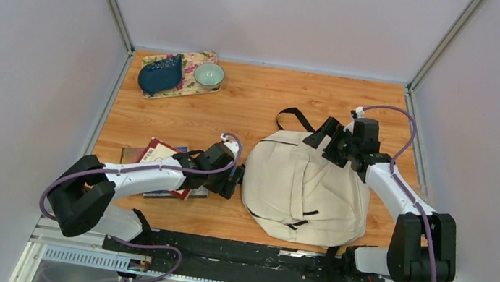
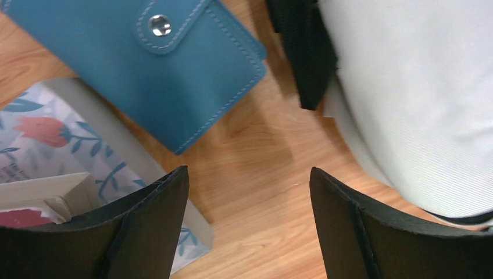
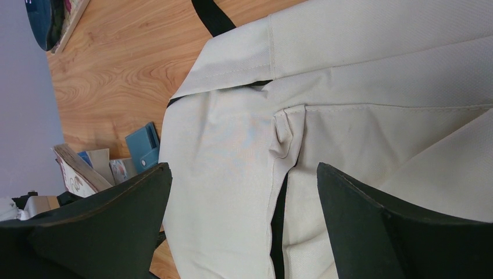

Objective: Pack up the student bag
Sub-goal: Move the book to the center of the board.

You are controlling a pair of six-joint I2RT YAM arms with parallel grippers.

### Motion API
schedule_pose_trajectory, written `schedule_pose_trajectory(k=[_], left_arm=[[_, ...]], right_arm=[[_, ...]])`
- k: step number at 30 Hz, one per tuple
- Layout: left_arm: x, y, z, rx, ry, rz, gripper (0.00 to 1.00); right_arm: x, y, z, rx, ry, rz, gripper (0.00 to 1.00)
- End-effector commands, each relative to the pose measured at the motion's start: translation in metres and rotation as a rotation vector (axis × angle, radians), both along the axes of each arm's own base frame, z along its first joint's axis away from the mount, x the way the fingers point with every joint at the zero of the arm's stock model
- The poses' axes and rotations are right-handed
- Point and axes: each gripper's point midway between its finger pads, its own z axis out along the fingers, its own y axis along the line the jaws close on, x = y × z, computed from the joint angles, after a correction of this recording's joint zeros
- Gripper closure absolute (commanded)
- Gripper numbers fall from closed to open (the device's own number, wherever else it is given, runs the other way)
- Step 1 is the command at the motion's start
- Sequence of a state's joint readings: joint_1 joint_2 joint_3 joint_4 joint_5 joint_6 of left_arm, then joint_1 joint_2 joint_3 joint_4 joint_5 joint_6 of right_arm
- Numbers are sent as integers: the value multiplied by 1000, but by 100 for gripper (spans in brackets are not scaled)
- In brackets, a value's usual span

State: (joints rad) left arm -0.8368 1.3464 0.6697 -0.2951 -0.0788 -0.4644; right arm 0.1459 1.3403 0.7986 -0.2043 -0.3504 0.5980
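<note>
The student bag (image 1: 300,184), a cream backpack with black straps, lies flat on the wooden table right of centre. My left gripper (image 1: 236,180) stands open at its left edge. In the left wrist view the left gripper (image 2: 250,174) frames bare wood, with the bag (image 2: 418,99) and a black strap (image 2: 302,52) to its right. My right gripper (image 1: 322,137) hovers open over the bag's far end. The right wrist view shows this gripper (image 3: 244,168) above the bag's cream fabric (image 3: 232,139), where a dark slit (image 3: 279,215) runs between two panels. Neither gripper holds anything.
A floral book (image 2: 87,157) lies left of the left gripper, part of a stack of books (image 1: 156,165), with a blue snap wallet on the table beside the stack. At the back left a floral tray (image 1: 195,61) carries a dark blue pouch (image 1: 161,74) and a pale green bowl (image 1: 209,74).
</note>
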Motion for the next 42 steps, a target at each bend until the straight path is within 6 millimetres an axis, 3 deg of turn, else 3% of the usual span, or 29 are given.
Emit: schedule_pose_trajectory(k=[1, 16, 31, 36, 42], left_arm=[[11, 19, -1, 128, -52, 8, 16], [14, 67, -21, 349, -83, 65, 16], [34, 104, -23, 289, -54, 191, 16], [41, 89, -11, 175, -74, 215, 15], [52, 53, 31, -31, -134, 171, 7]], right_arm=[[3, 3, 3, 8, -20, 8, 1], [4, 3, 2, 6, -16, 6, 1], [4, -2, -1, -27, -9, 8, 1], [8, -30, -5, -162, 3, -93, 1], [4, -53, 12, -219, -25, -203, 1]])
